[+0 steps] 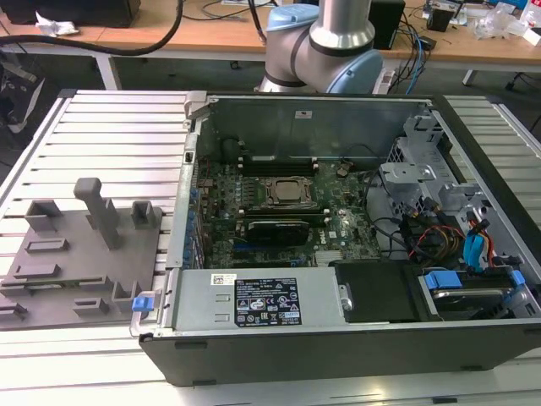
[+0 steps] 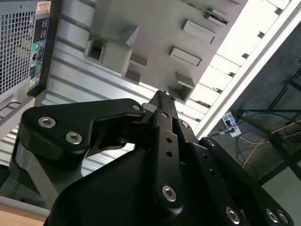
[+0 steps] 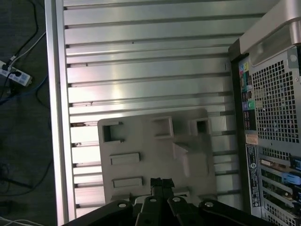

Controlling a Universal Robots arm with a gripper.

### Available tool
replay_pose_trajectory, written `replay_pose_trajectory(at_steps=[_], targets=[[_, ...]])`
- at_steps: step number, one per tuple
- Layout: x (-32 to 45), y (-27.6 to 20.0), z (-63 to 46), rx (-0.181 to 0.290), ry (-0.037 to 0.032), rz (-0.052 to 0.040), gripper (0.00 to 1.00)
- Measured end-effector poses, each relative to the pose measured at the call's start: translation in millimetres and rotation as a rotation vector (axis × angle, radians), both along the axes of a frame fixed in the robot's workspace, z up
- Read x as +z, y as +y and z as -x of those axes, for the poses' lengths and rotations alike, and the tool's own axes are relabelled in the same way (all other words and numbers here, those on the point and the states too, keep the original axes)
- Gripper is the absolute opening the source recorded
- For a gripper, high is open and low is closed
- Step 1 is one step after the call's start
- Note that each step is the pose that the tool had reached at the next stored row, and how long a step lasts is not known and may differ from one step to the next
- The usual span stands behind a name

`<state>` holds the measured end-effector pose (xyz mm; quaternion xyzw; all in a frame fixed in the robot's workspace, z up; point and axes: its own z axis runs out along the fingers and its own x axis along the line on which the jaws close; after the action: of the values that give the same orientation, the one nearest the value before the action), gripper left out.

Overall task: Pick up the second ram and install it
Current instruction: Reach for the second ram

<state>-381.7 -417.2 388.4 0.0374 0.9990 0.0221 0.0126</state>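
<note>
The second ram (image 2: pixel 216 16), a thin green stick, lies in a pocket at the far edge of the grey tray (image 2: pixel 155 28) in the second wrist view. My gripper (image 2: pixel 162 96) hangs high above this tray, black fingers pressed together with nothing between them. In the first wrist view the gripper (image 3: pixel 161 181) sits over the tray's (image 3: pixel 141 136) near edge. In the exterior view the tray (image 1: pixel 76 271) lies to the left of the open computer case (image 1: pixel 338 220). Black memory slots (image 1: pixel 275 166) flank the CPU socket (image 1: pixel 286 191) on the motherboard.
The tray carries raised posts (image 1: pixel 101 211) and rectangular pockets. The case's perforated rear panel (image 3: pixel 273 132) with its ports stands close beside the tray. Cables and drive bays (image 1: pixel 456 245) crowd the case's right end. A ribbed aluminium table (image 3: pixel 141 61) lies under everything.
</note>
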Motion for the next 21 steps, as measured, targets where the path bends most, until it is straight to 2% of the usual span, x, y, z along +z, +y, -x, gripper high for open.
replay_pose_trajectory(at_steps=[1, 5, 7, 8, 11, 15, 21], targets=[[-0.4, -4.0, 2.1, 0.000, 0.0000, 0.0001, 0.11], [-1.1, -12.8, 6.1, 0.000, 0.0000, 0.0000, 0.11], [-2.2, -23.4, 7.2, 0.000, 0.0000, 0.0001, 0.11], [-2.8, -27.2, 7.2, 0.000, 0.0000, 0.0000, 0.11], [-4.0, -32.4, 7.1, 0.000, 0.0000, 0.0000, 0.11], [-5.2, -36.2, 7.0, 0.000, 0.0000, 0.0001, 0.11], [-7.9, -44.5, 7.0, 0.000, -0.0001, 0.0000, 0.11]])
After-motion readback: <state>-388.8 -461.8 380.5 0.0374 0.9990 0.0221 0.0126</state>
